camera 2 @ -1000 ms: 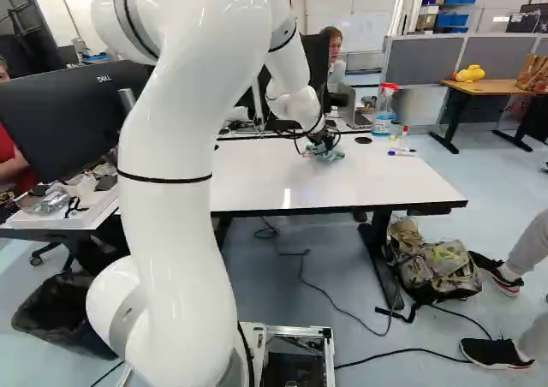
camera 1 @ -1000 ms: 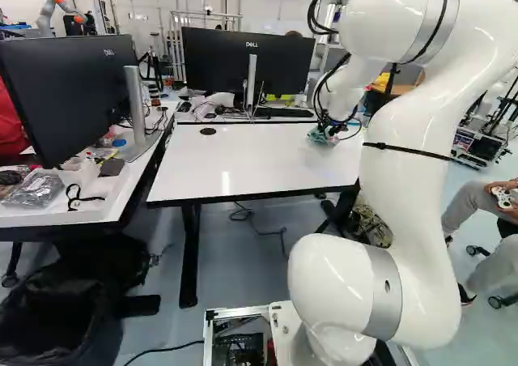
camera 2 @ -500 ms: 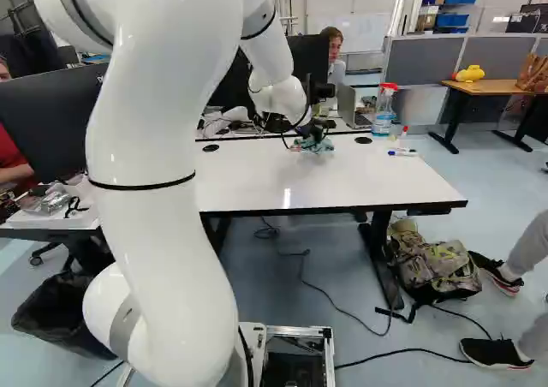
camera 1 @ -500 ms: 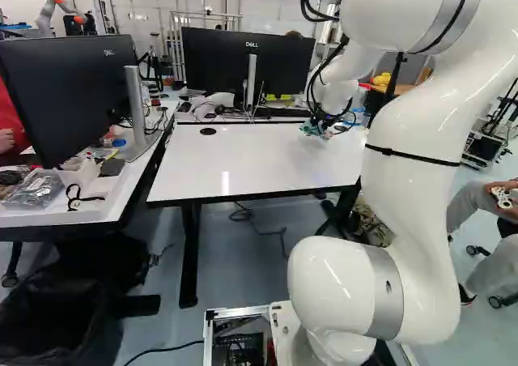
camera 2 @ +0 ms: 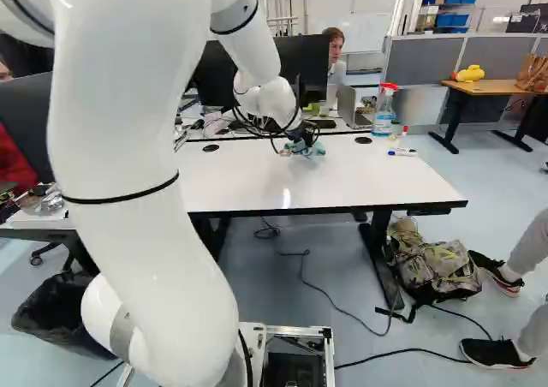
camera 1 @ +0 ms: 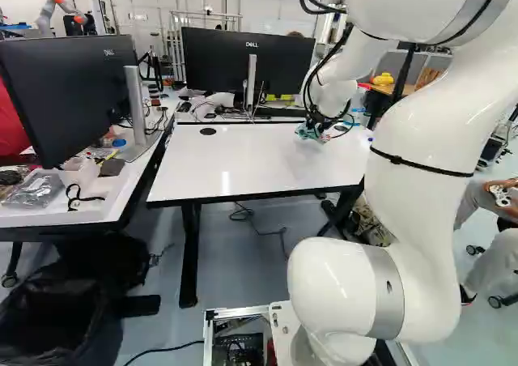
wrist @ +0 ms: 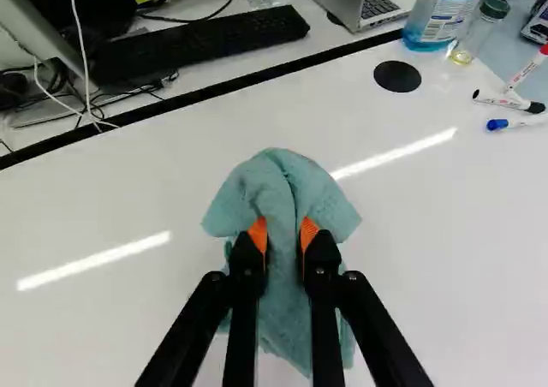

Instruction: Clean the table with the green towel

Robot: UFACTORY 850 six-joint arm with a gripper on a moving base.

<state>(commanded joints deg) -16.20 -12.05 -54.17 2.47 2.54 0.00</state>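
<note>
- We had the white table (camera 2: pixel 377 177) below the gripper (camera 2: pixel 303 136); its black-trimmed far edge ran near, ahead, its near edge lay well behind, and its left edge stood farther off than its right, leaving us broad tabletop behind and to the left for sweeping.
- Our white arm (camera 2: pixel 145 233) reached down to the gripper from behind.
- Beyond the far edge, ahead and left of the gripper, we saw a monitor (camera 1: pixel 283 62).
- We had a laptop (wrist: pixel 364 0) ahead and to the right, also past that edge.
- A keyboard (wrist: pixel 197 40) lay ahead, just beyond the edge.
- We held the green towel (wrist: pixel 291 186) in the gripper, over the table's far part; the fingers stood a narrow gap apart, orange pads (wrist: pixel 310 231) pinching its folds from both sides.
- Ahead and right, a spray bottle (wrist: pixel 435 17) stood near the far edge, a small jar (wrist: pixel 479 32) just beside it.
- Right of the gripper, markers (wrist: pixel 507 102) bounded our room that way.
</note>
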